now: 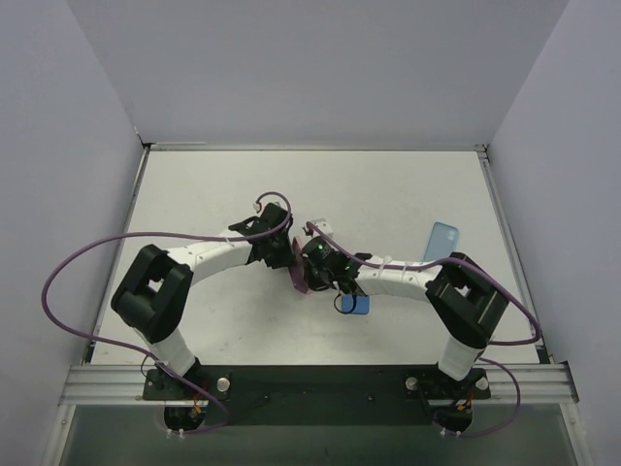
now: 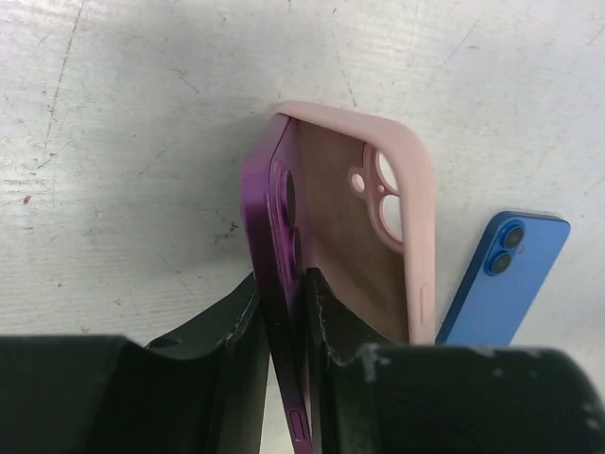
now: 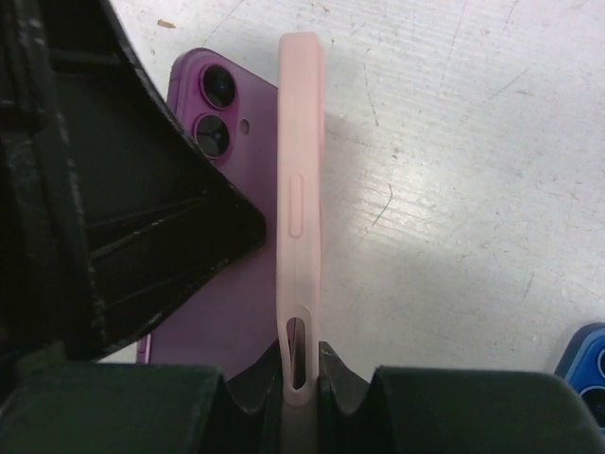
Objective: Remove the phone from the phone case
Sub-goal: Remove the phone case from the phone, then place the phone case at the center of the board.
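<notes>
Left wrist view: left hand (image 2: 284, 288) pinches the purple phone (image 2: 261, 208) across front and back, fingers pressed onto both faces, phone edge-on and held up off the bench (image 2: 142, 142). Pink case (image 2: 418, 236) sits at 3 o'clock of the phone, splayed off in a V. They meet only at the 12 o'clock corner, and I can't tell if that corner is seated. Right wrist view: right hand (image 3: 295, 374) is clamped on the case's side wall by the slot. Blue phone (image 2: 501, 274) lies flat at 4 o'clock, apart from both.

Handling, my read: the phone is rigid, smooth and slippery, so keep the grip flat on the faces. The case is soft rubber and flexes. Take the wall and peel the corner, don't yank.
</notes>
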